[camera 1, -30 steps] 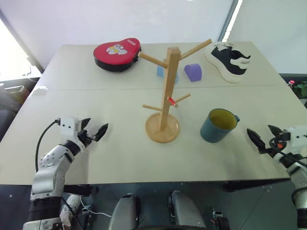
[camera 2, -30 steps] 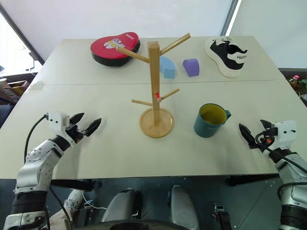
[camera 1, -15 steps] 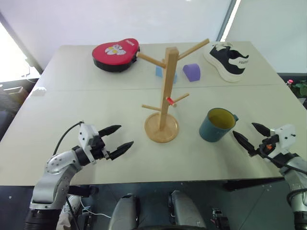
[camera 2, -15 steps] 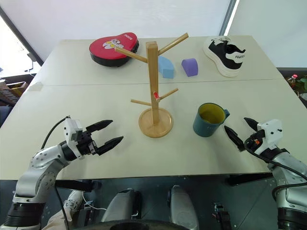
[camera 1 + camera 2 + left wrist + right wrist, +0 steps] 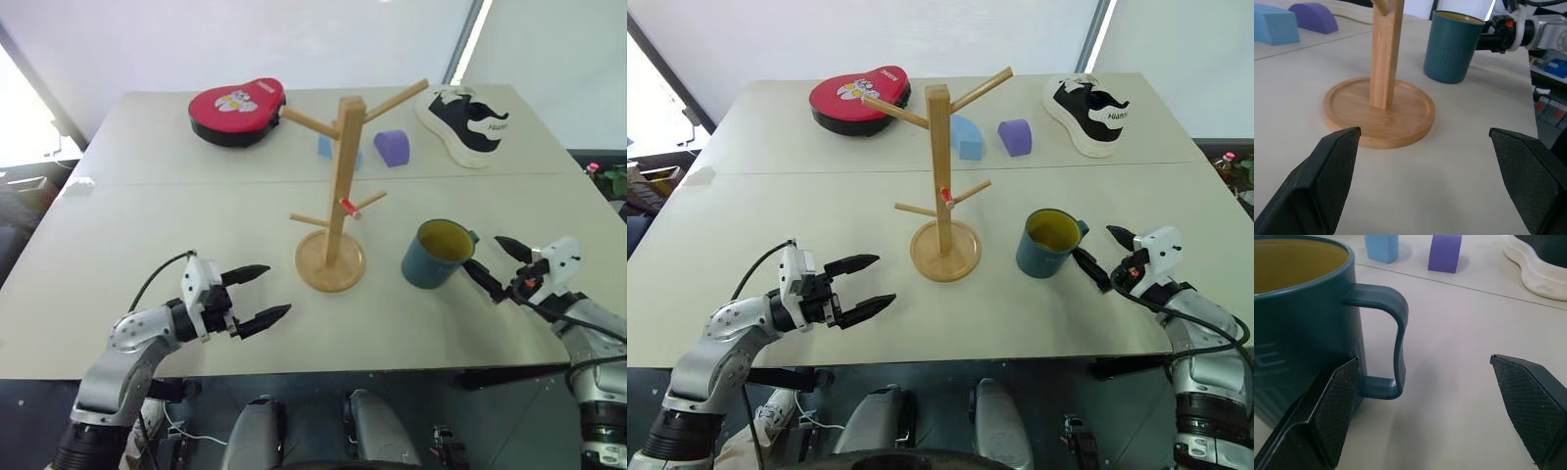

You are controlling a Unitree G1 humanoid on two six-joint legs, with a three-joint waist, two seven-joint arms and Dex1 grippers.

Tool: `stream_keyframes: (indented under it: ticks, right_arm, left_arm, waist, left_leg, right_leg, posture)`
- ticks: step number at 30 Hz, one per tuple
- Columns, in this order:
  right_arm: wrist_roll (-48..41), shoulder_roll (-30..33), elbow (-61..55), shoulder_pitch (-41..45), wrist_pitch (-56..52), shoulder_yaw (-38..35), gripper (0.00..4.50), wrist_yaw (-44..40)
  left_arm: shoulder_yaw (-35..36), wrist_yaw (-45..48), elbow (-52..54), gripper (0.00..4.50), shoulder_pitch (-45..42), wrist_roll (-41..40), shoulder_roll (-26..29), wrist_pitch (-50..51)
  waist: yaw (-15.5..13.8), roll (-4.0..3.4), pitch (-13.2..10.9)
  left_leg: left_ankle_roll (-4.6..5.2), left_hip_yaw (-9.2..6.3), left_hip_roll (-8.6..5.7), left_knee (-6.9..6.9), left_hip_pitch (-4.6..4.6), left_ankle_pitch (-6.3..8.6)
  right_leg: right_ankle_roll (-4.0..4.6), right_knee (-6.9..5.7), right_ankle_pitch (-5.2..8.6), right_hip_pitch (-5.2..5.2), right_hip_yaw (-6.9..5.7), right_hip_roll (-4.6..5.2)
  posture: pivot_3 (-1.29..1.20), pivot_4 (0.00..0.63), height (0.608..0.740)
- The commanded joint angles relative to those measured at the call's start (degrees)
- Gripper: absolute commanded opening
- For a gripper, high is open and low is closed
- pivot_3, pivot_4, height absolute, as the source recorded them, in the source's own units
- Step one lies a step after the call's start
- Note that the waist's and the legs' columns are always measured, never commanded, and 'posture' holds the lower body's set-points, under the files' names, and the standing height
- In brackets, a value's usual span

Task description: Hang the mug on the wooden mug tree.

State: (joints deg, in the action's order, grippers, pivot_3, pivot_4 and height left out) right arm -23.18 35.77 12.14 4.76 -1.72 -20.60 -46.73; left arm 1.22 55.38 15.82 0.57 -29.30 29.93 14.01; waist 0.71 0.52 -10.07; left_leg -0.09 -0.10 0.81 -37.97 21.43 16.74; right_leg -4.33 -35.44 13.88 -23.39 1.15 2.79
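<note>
The blue-grey mug (image 5: 436, 257) with its yellow-olive inside stands upright on the table, right of the wooden mug tree (image 5: 342, 186), with its handle (image 5: 1396, 328) turned to the right. My right gripper (image 5: 481, 251) is open and level beside the mug. In the right wrist view the handle lies between its two fingers, close to one fingertip (image 5: 1337, 396). My left gripper (image 5: 280, 289) is open with nothing in it, low over the table at the front left of the tree's round base (image 5: 1381, 112) and pointing towards it.
At the back of the table (image 5: 196, 215) lie a red heart-shaped pad (image 5: 238, 110), a blue block (image 5: 326, 147), a purple block (image 5: 393, 147) and a black and white shoe (image 5: 468, 122). The table's front edge runs just under both arms.
My left gripper has swung right towards the tree's base. My right gripper has moved left, up to the mug's handle. Both stay open.
</note>
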Motion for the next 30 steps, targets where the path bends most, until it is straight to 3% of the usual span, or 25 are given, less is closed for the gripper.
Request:
stream_keyframes:
  ticks: [1, 28, 30]
  right_arm:
    - [-0.34, -0.28, 1.59, 1.91, 1.94, -0.27, 4.44, -0.83]
    - [1.04, -0.61, 17.81, 15.36, 5.84, 4.42, 4.44, -10.16]
    - [0.71, -0.73, 17.94, 15.83, 5.43, 4.56, 3.90, -11.20]
  left_arm:
    - [0.40, 0.83, 0.48, 4.50, -0.06, -0.12, 0.06, -1.92]
    - [0.47, 1.34, 1.26, 4.50, 0.35, -0.19, 0.89, -2.53]
    - [0.42, 1.11, 1.53, 4.50, 0.26, -0.20, 0.87, -2.28]
  waist:
    - [0.01, 0.00, 0.00]
    - [0.04, -0.01, 0.00]
    - [0.04, -0.01, 0.00]
  left_leg:
    - [0.00, 0.01, 0.00, 0.00, 0.00, 0.00]
    - [0.00, 0.02, 0.01, 0.00, -0.02, 0.00]
    - [0.00, 0.01, 0.01, 0.00, -0.02, 0.00]
  right_leg:
    - [0.00, 0.00, 0.00, 0.00, 0.00, 0.00]
    - [0.00, -0.04, -0.01, 0.00, 0.04, 0.00]
    - [0.00, -0.04, -0.01, 0.00, 0.04, 0.00]
  posture:
    - [0.00, 0.150, 0.735]
    - [0.00, 0.150, 0.735]
    - [0.00, 0.150, 0.735]
